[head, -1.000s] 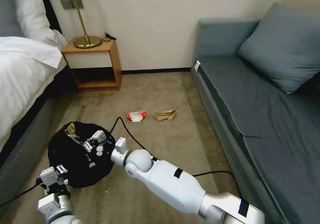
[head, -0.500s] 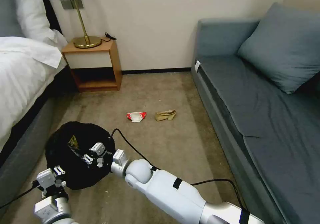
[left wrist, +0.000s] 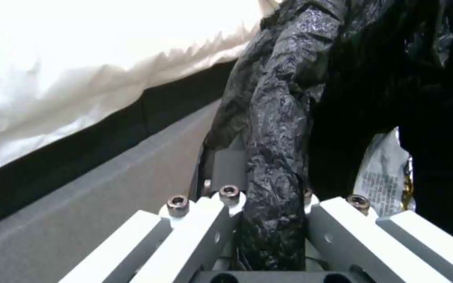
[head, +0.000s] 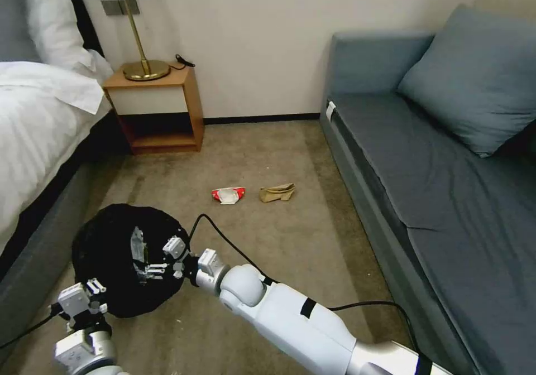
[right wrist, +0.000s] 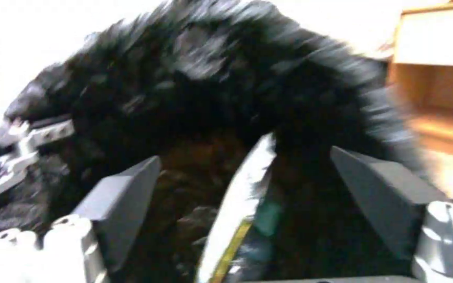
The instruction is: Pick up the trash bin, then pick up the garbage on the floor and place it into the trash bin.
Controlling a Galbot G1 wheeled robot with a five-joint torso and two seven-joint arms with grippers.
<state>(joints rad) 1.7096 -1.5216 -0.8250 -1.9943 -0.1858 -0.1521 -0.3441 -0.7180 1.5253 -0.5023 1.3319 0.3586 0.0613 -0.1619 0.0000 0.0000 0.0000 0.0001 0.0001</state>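
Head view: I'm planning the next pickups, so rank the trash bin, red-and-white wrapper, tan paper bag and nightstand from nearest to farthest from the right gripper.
1. Trash bin: the right gripper hangs over its opening.
2. Red-and-white wrapper: on the carpet ahead.
3. Tan paper bag: just right of the wrapper, slightly farther.
4. Nightstand: against the far wall.

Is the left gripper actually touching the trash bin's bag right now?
Touching. In the left wrist view the left gripper has the trash bin's black bag rim pinched between its fingers.

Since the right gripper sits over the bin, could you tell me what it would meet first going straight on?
Probably the foil wrapper lying inside the trash bin, just ahead of the open right gripper.
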